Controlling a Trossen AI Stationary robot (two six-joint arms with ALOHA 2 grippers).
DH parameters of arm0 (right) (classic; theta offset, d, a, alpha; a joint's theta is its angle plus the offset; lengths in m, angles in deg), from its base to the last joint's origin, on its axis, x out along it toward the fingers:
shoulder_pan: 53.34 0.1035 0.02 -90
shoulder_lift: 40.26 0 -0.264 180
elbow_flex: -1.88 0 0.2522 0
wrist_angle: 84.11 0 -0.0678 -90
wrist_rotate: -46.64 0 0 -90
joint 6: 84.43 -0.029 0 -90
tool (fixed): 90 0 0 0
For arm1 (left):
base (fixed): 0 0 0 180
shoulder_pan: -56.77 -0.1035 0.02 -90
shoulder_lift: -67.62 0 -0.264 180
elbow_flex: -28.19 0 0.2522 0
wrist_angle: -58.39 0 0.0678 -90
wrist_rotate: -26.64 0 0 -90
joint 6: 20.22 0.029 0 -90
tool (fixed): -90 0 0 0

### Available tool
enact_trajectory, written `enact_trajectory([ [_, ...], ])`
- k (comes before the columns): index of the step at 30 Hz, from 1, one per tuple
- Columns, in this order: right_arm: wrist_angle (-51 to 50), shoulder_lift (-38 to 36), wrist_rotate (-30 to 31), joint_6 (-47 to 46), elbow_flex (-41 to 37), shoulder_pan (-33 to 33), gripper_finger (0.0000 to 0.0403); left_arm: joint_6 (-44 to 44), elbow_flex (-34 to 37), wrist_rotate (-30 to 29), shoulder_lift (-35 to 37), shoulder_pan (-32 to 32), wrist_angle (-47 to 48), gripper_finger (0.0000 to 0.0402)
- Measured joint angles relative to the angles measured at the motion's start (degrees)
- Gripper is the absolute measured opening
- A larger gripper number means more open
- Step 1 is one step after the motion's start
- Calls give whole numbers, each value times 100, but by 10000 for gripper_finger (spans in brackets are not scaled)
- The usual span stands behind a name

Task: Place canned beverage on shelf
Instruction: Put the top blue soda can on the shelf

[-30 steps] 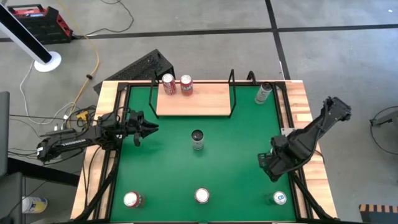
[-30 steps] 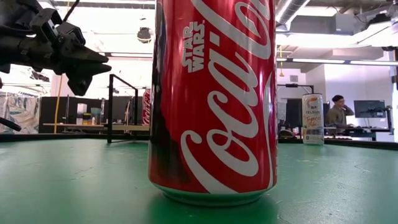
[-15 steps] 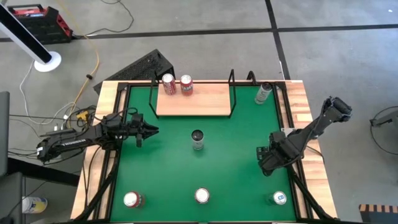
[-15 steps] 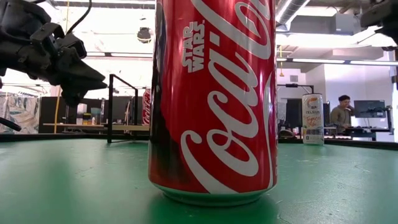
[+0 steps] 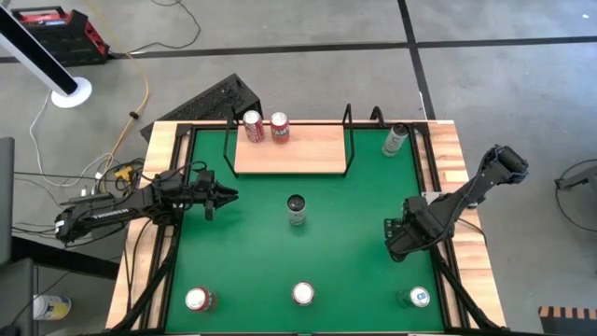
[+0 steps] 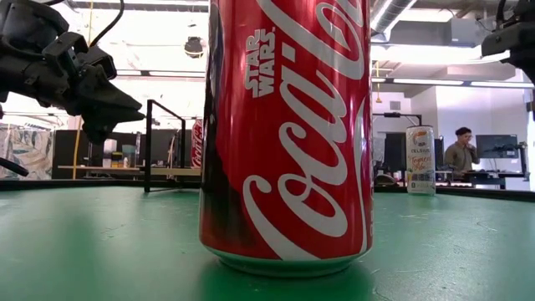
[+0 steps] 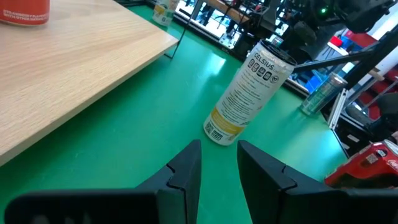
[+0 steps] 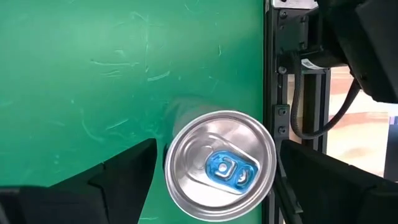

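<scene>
Silver-topped, blue-tabbed can [image 8: 222, 165], seemingly upright

High view: straight down on the green felt tabletop [image 5: 345, 233]. Low view: felt level, nearly touching the red cola can [image 6: 286, 134], facing 12 o'clock. Left wrist looks across at the slim white can [image 7: 247, 90]; right wrist looks down on the blue-tabbed silver can [image 8: 221, 165], also high view's 5 o'clock.

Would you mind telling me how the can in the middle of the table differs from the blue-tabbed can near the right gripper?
The middle can is a slim, tall pale Celsius can; the blue-tabbed can looks wider. The middle can stands ahead of the narrow-jawed left gripper, apart from it; the blue-tabbed can sits at the table's near right corner, apart from the open right gripper's fingers, ungripped. Both stand upright on the green felt.
</scene>
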Motion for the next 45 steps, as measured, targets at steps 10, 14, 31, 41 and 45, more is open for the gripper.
enact_trajectory([
  [10,166,0,100,66,-1,-17,318,2,0,2,0,0,4,88],
  [14,191,-2,8,112,-1,-17,287,1,0,0,0,0,4,88],
  [31,202,57,669,2324,1458,-1248,271,2,0,2,0,0,7,88],
  [41,694,862,925,5825,3027,-3120,271,2,1,2,2,0,7,88],
  [45,680,1512,904,7295,4054,-3714,271,2,2,2,2,0,7,88],
])
